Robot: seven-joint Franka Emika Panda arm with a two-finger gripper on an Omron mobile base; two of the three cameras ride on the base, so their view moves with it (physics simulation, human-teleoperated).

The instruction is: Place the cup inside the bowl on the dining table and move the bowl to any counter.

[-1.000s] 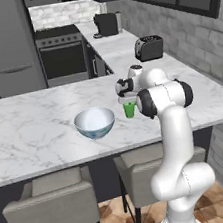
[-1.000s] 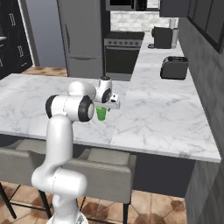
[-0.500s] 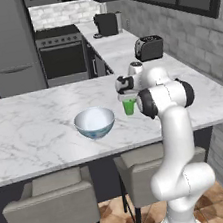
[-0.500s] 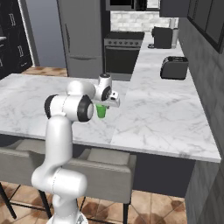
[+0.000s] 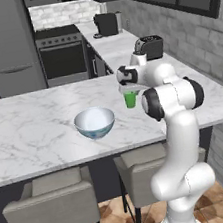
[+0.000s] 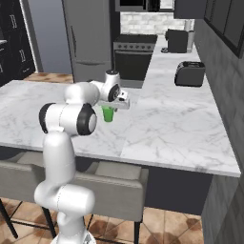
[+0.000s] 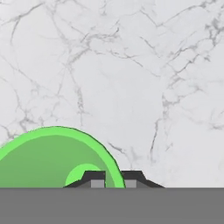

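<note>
The small green cup (image 5: 130,100) hangs just above the marble dining table (image 5: 30,130), held upright by its rim. My gripper (image 5: 128,91) is shut on the cup from above. The right base view shows the cup (image 6: 108,115) under the gripper (image 6: 110,106), beside my arm's elbow. Looking down in the hand view, the cup (image 7: 52,159) shows its green inside at lower left, and its wall is pinched between the two fingertips of the gripper (image 7: 113,177). The pale blue bowl (image 5: 95,122), white inside, sits on the table to the left of the cup, apart from it.
A dark toaster (image 5: 149,47) stands on the marble counter (image 5: 123,43) behind the table, with a coffee machine (image 5: 106,24) further back. A stove (image 5: 62,55) and fridge (image 5: 2,44) line the far wall. Padded chairs (image 5: 52,208) are tucked under the table's near edge.
My gripper has closed on the cup's rim and the cup has risen slightly off the table. The bowl has not moved.
</note>
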